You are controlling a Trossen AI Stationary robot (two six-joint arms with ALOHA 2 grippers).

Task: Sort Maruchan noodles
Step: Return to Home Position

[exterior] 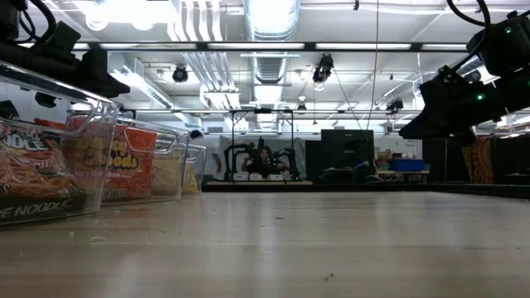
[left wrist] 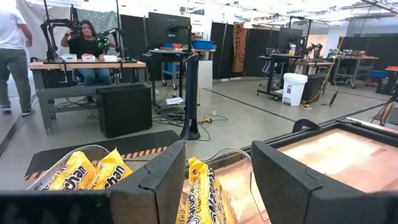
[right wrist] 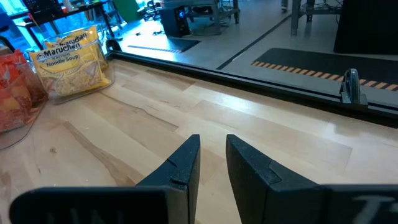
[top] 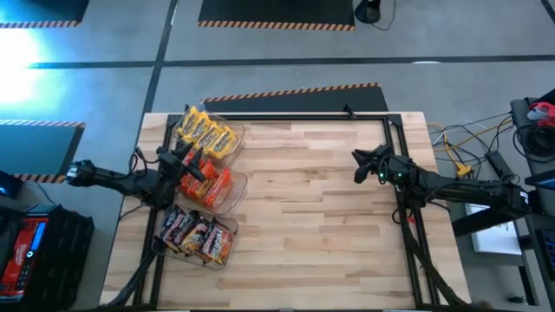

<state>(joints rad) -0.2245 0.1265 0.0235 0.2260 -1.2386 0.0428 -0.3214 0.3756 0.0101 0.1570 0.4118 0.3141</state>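
Noodles (top: 212,187) in bins (top: 243,184), table (top: 312,217) left edge

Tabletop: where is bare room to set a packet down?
Bare wood from the three bins across to the right tool. Crowded at the left edge, where the left tool hangs over the bins.

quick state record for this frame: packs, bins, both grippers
yellow packs: in top bin (high view)
orange packs: in middle bin
black packs: in bottom bin
left gripper: open, empty, above middle bin
right gripper: narrowly open, empty, above bare table, right side
loose packs: none seen on table
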